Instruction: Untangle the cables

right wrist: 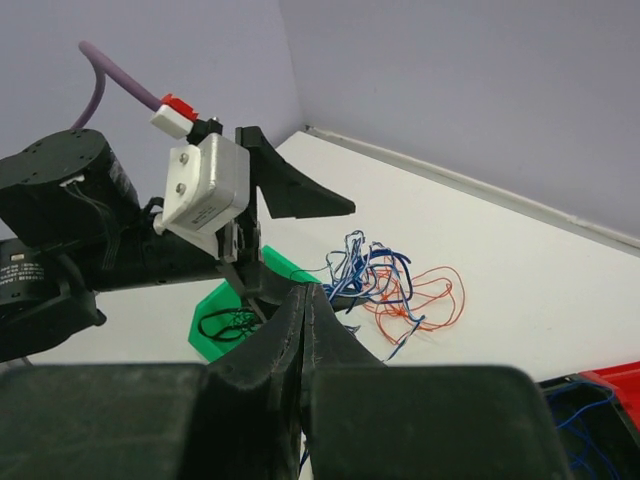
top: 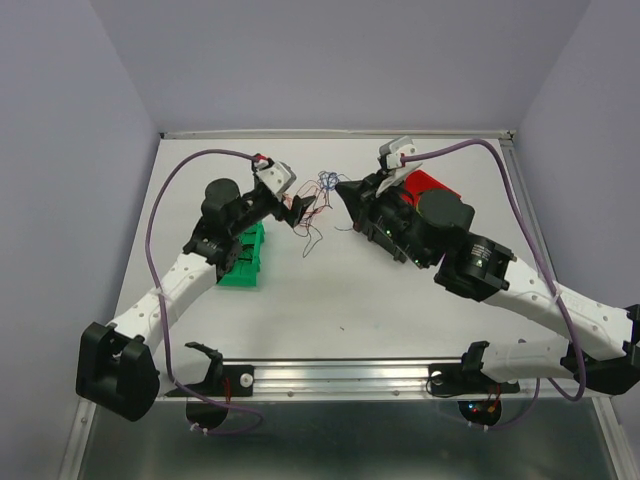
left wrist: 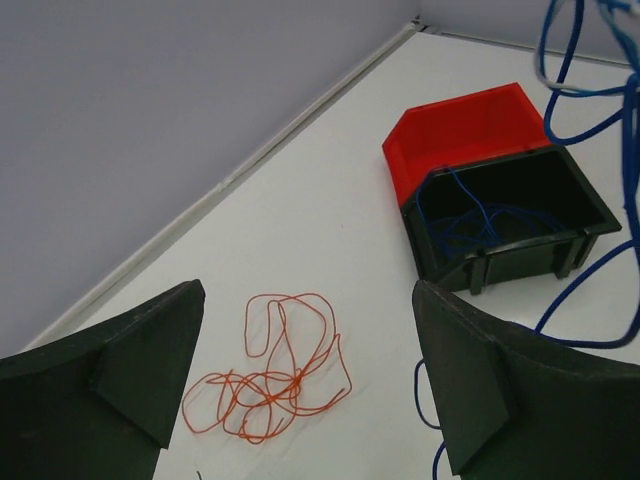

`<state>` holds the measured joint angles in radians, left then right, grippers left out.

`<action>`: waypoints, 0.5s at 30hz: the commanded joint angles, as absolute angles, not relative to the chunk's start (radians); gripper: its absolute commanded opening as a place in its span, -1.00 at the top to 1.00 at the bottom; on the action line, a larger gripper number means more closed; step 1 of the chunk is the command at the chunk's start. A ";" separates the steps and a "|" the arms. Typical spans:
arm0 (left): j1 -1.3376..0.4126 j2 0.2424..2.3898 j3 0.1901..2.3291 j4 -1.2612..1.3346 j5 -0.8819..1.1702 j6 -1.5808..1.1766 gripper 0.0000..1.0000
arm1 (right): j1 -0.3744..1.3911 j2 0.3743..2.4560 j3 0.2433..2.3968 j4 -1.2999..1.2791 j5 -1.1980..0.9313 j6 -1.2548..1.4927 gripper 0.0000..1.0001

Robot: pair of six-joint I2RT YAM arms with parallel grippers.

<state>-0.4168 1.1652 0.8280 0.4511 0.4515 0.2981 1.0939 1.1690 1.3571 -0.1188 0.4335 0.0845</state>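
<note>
Mid-separation: right tool [right wrist: 305,292] clamped on the blue cables [right wrist: 355,265] near the far edge of the surface [top: 400,300], left tool [left wrist: 307,290] gaping over the red cable [left wrist: 270,385], the hanging blue ones probably its next grab.

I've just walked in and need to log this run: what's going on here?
Cable untangling. The right gripper is shut, apparently pinching the blue cables and holding them up. The left gripper is open over the loose red cable. One blue strand lies in the black bin, and a black strand in the green bin.
</note>
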 commanded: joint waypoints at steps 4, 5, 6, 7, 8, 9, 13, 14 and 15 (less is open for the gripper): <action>-0.407 1.089 0.766 0.624 0.551 0.215 -0.91 | 1.097 1.137 1.330 -0.009 0.541 0.041 0.99; -0.403 1.065 0.755 0.655 0.532 0.204 -0.91 | 1.097 1.132 1.328 -0.009 0.548 0.040 0.99; -0.402 1.054 0.746 0.667 0.496 0.195 -0.91 | 1.097 1.131 1.327 -0.009 0.545 0.040 0.99; -0.402 1.045 0.733 0.681 0.477 0.181 -0.91 | 1.097 1.131 1.327 -0.009 0.540 0.040 0.99; -0.399 1.026 0.730 0.687 0.463 0.175 -0.92 | 1.097 1.132 1.327 -0.009 0.534 0.038 0.99; -0.394 1.019 0.726 0.695 0.483 0.170 -0.95 | 1.097 1.132 1.327 -0.009 0.531 0.038 0.99; -0.391 1.003 0.712 0.706 0.642 0.179 -0.98 | 1.097 1.134 1.324 -0.009 0.551 0.038 0.99; -0.393 0.994 0.707 0.706 0.656 0.181 -0.98 | 1.097 1.135 1.324 -0.009 0.554 0.040 0.99; -0.393 0.993 0.704 0.709 0.670 0.181 -0.98 | 1.097 1.135 1.324 -0.009 0.557 0.038 0.99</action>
<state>-0.3927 1.0271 0.7254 0.6228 0.5613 0.1951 1.0939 1.1576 1.3407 -0.0734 0.5240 0.0559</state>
